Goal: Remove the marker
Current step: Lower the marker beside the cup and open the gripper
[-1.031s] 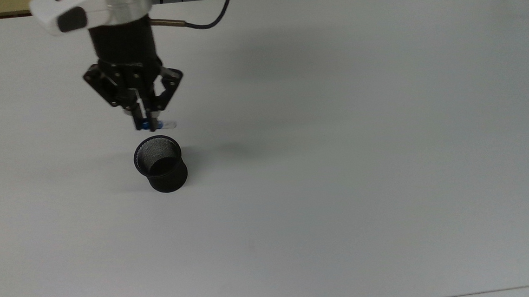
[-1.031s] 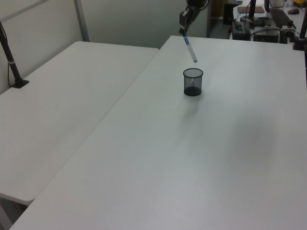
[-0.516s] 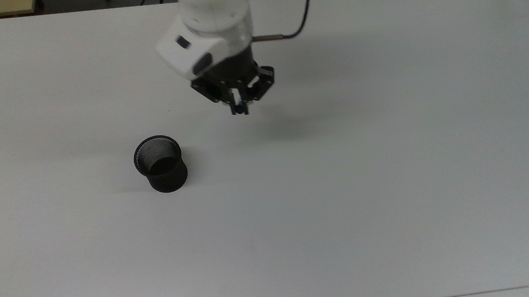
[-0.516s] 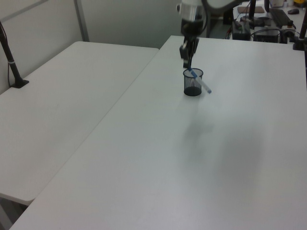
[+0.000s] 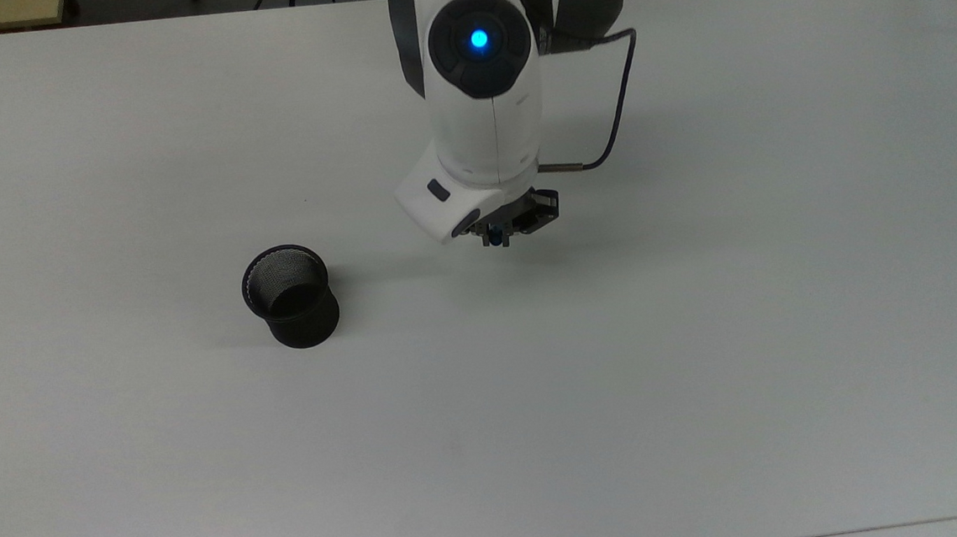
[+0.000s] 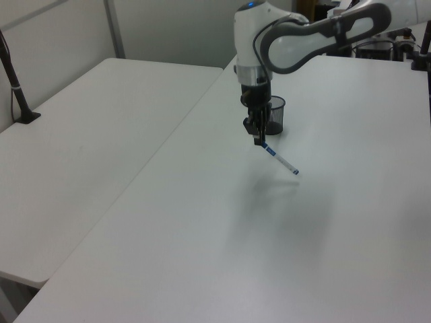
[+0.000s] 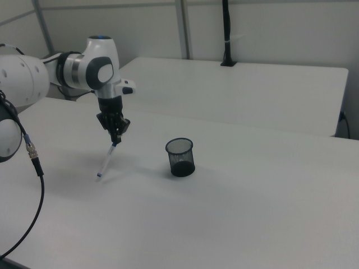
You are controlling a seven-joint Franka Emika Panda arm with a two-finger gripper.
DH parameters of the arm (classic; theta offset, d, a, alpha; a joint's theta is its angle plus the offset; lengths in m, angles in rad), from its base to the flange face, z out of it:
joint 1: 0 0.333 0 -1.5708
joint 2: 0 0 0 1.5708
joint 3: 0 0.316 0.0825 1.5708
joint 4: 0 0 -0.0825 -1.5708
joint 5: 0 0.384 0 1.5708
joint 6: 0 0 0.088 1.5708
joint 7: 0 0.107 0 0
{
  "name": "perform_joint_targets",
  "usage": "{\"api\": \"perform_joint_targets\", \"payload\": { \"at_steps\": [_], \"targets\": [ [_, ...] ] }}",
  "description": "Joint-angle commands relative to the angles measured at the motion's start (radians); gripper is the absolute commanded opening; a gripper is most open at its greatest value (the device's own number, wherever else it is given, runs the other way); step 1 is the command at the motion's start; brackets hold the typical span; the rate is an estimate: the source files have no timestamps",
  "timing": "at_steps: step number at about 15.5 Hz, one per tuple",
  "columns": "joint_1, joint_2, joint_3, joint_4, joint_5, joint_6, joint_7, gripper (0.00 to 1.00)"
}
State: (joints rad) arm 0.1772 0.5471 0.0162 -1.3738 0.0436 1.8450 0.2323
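Above the white tabletop [image 6: 202,235], the marker [image 6: 279,159] hangs slantwise, its blue-capped upper end pinched between the closed fingers [image 6: 258,139] of the gripper [image 6: 258,141], well apart from the black mesh cup [image 6: 273,114] standing beyond.

Lab, robot arm [image 6: 296,30], bare white tables [image 6: 101,134], partition walls [image 7: 280,28]
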Motion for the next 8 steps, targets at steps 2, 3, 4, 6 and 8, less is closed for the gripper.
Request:
{"api": "perform_joint_targets", "payload": {
  "at_steps": [2,3,4,6,8],
  "targets": [
    [0.013,0.065,-0.009,0.030,-0.016,0.046,0.019,0.13],
    [0.015,0.076,-0.007,0.030,-0.027,0.060,0.033,0.17],
    [0.015,0.086,-0.005,0.030,-0.037,0.077,0.051,0.23],
    [0.028,0.099,-0.004,0.029,-0.065,0.120,0.091,0.32],
    [0.030,0.111,-0.004,0.029,-0.096,0.152,0.117,0.36]
  ]
}}
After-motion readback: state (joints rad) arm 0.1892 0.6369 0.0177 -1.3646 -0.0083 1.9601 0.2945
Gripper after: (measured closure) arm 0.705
